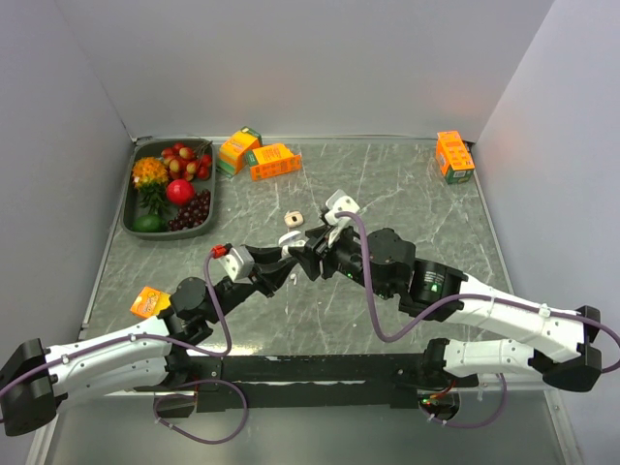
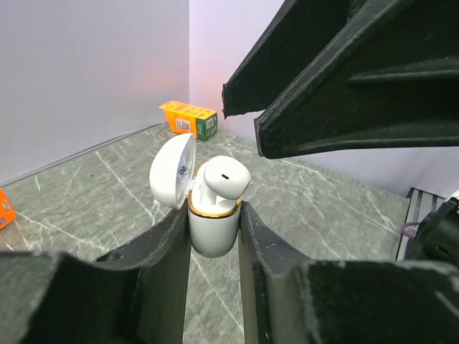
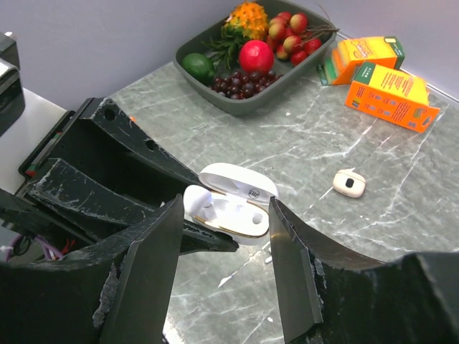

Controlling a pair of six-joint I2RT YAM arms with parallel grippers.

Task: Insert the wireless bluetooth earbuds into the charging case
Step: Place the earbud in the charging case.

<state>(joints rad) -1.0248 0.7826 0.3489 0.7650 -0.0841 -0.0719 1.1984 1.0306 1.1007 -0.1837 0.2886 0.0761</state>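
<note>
My left gripper is shut on a white charging case with a gold rim, held above the table with its lid open. One white earbud sits in the case at one end, its head standing above the rim. In the right wrist view the case lies between my right gripper's open fingers, with gaps on both sides, and the earbud is at its left end. The other slot looks empty. Another earbud lies on the table. In the top view both grippers meet mid-table.
A small beige case lies on the table beyond the grippers. A dark fruit tray stands at the far left. Orange boxes lie at the back. An orange packet lies near the left arm.
</note>
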